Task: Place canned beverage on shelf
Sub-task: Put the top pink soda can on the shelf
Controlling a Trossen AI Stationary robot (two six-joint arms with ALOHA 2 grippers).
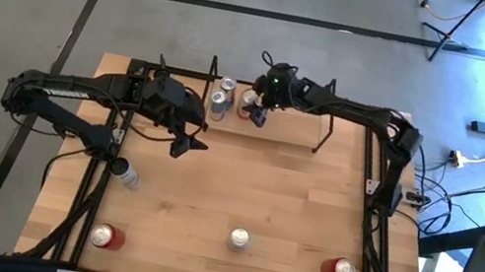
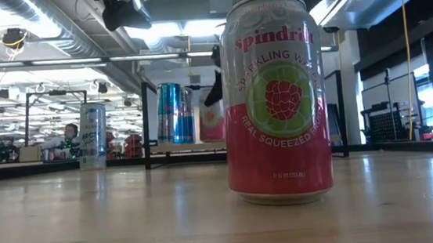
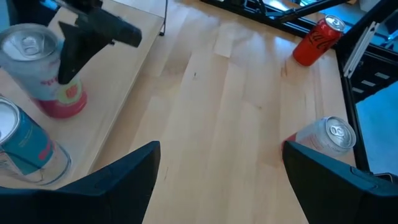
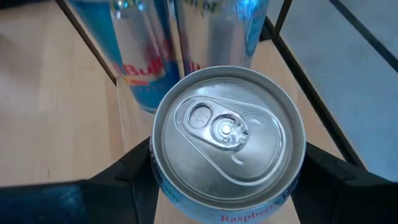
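The shelf (image 1: 283, 131) is a light-wood board with black wire end frames at the table's far middle. Two tall blue-and-silver cans (image 1: 221, 94) stand on its left end; they also show in the right wrist view (image 4: 149, 68). My right gripper (image 1: 257, 111) is shut on a pink-and-white raspberry can (image 4: 229, 143) beside them, above the board. That can also shows in the left wrist view (image 3: 53, 68) and in the low view (image 2: 210, 122). My left gripper (image 3: 217, 186) is open and empty, over the table just in front of the shelf's left end (image 1: 186, 141). My right gripper pinches the raspberry can by its side wall just under the top rim (image 4: 155, 177), one finger (image 4: 130, 174) on each side. The fingers come at a slant, about halfway between level and straight down. The can stands upright, and its bottom (image 3: 62, 111) looks to be on the shelf board.
A pink Spindrift can (image 1: 238, 239) stands at the near middle, right before the low camera (image 2: 274, 101). Red cans stand near left (image 1: 108, 235) and near right (image 1: 340, 269). A silver can (image 1: 126, 174) is at the left edge. Black rails (image 1: 373, 189) edge the table.
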